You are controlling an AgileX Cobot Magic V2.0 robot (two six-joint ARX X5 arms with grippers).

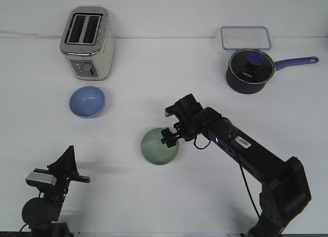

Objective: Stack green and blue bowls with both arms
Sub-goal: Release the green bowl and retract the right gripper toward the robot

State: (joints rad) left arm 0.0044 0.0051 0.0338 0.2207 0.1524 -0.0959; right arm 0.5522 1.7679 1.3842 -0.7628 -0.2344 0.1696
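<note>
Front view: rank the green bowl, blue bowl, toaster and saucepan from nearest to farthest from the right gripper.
1. Green bowl, right at the right gripper.
2. Blue bowl, toward the left.
3. Saucepan at back right and toaster at back left: too close to call.

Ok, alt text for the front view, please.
The right gripper sits at the rim of a pale mint green round bowl mid-table, while the left gripper waits well above the table. A periwinkle blue bowl stands before a silver toaster.

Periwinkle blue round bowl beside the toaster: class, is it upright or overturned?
Upright: the periwinkle blue round bowl shows its hollow inside, rim facing up.
</note>
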